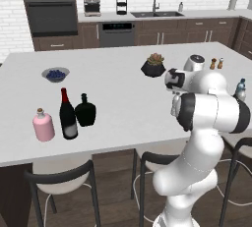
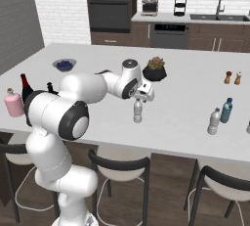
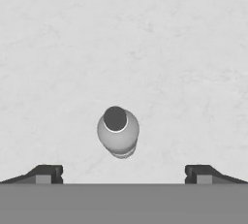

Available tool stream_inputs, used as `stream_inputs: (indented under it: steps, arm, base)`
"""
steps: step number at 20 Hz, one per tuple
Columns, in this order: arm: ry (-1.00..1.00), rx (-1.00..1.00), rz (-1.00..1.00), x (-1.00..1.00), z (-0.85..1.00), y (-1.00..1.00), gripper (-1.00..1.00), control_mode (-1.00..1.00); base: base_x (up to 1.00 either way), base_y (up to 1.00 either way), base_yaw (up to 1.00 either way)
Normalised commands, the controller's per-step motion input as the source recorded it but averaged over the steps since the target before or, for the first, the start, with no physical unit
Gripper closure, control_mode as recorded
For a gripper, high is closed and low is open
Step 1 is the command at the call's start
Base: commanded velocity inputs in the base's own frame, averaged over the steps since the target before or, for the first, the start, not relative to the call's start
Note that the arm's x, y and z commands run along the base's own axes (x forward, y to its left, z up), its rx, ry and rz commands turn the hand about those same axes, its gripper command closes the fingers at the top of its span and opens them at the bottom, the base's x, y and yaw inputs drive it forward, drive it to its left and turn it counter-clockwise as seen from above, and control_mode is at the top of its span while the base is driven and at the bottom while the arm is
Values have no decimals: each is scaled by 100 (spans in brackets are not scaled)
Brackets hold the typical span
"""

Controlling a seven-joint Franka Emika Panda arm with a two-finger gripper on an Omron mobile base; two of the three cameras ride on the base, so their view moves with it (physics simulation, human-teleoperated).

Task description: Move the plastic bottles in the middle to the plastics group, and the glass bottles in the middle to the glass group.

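My gripper (image 2: 142, 96) is hanging right above the small clear bottle (image 2: 138, 111), jaws spread wide and holding nothing. From the hand view I'm looking straight down on the bottle's cap (image 3: 115, 119), which sits between my fingertips (image 3: 46, 174) with plenty of room either side. The bottle stands upright in the middle of the bench (image 2: 185, 117). Off to my right there's the blue bottle (image 2: 226, 110) with another clear one (image 2: 213, 122) just beside it. The wine bottle (image 1: 67, 115) stands at the left end, between the pink bottle (image 1: 43, 125) and the black flask (image 1: 85, 110).
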Motion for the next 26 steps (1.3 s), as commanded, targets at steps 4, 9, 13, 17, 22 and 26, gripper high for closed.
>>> stream_inputs:
  steps: [4, 9, 13, 17, 22, 26]
  arm:
    - [0, 0, 0, 0, -4, 3, -100, -100]
    - [0, 0, 0, 8, -10, 13, -100, -100]
    - [2, 0, 0, 8, -3, 8, -100, -100]
    - [7, 0, 0, 4, -5, -8, -100, -100]
    - [1, 0, 0, 10, -30, 0, -100, -100]
    - [0, 0, 0, 30, -14, 0, -100, -100]
  base:
    - [0, 0, 0]
    - [0, 0, 0]
    - [0, 0, 0]
    - [0, 0, 0]
    - [0, 0, 0]
    - [0, 0, 0]
